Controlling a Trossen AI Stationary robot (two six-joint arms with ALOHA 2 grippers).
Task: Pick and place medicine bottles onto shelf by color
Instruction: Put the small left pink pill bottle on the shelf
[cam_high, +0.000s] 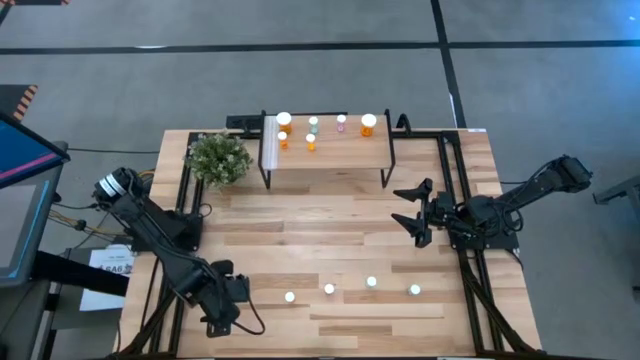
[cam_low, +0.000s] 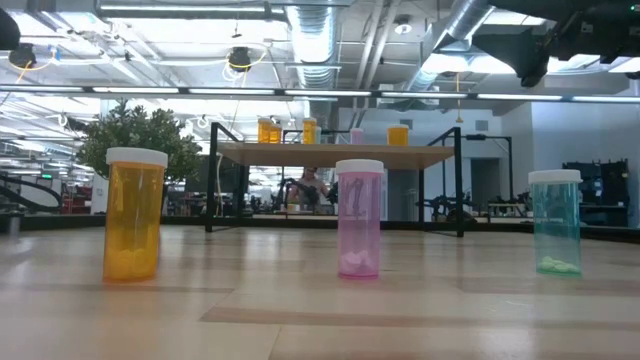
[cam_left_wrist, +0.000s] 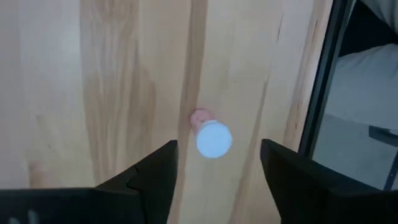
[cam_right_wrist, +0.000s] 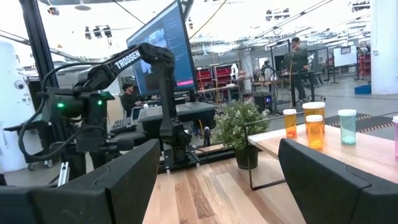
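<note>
Bottles with white caps and orange, pink or pale green bodies (cam_high: 311, 142) are standing on the low light-wood shelf with black legs (cam_high: 350, 150); five more (cam_high: 329, 289) are waiting in a row on the wooden worktop (cam_high: 330, 220). Left gripper (cam_left_wrist: 217, 171) is hovering released over the pink bottle (cam_left_wrist: 208, 132). Right gripper (cam_high: 410, 205) is hanging released near the shelf.

Bright, even overhead lighting (ceiling strip lights glare in the low view); left wrist view soft.
</note>
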